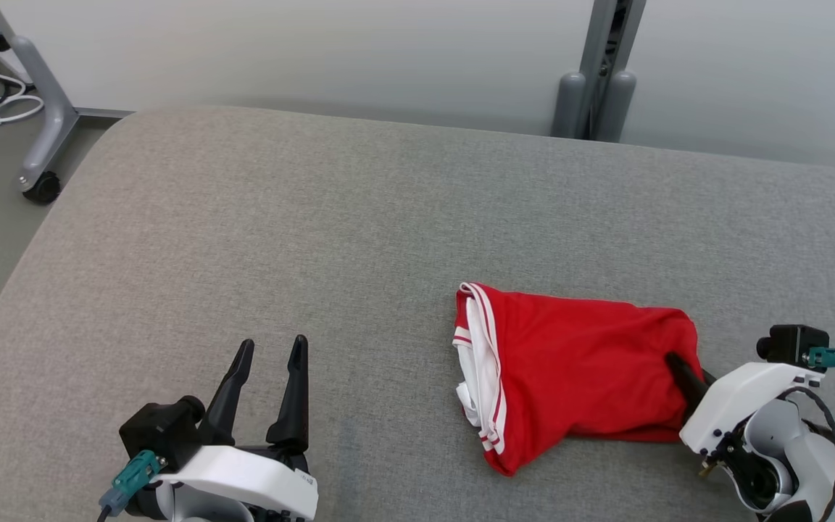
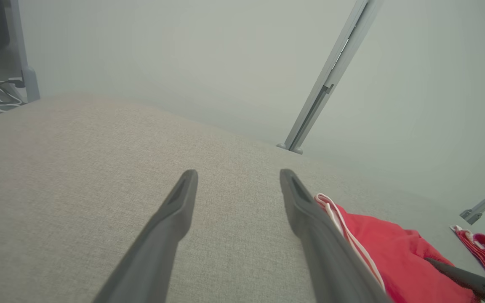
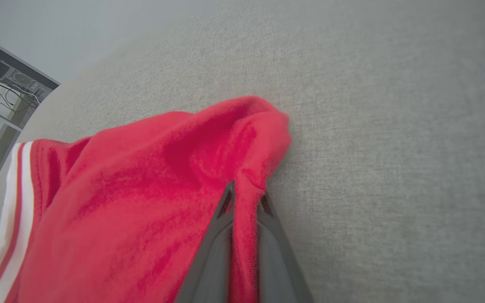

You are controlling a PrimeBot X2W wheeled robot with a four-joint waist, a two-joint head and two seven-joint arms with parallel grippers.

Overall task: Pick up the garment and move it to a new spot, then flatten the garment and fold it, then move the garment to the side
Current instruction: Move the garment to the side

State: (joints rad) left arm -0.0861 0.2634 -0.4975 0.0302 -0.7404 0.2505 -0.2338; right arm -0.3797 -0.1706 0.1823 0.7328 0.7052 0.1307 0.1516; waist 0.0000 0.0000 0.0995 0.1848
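The left gripper sits at about seven o'clock in the head view, its two dark fingers spread wide apart and pointing toward twelve; the white left wrist lies just behind them at six o'clock; the right gripper sits at four o'clock, fingers aimed toward ten, pinched together on a fold of the red garment; the white right wrist tilts behind it.

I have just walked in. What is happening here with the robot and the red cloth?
The robot's right gripper is shut on a fold at one end of the folded red garment with white-striped trim, lying on the grey fabric surface. The left gripper is open, apart from the garment. The garment is folded into a compact bundle.
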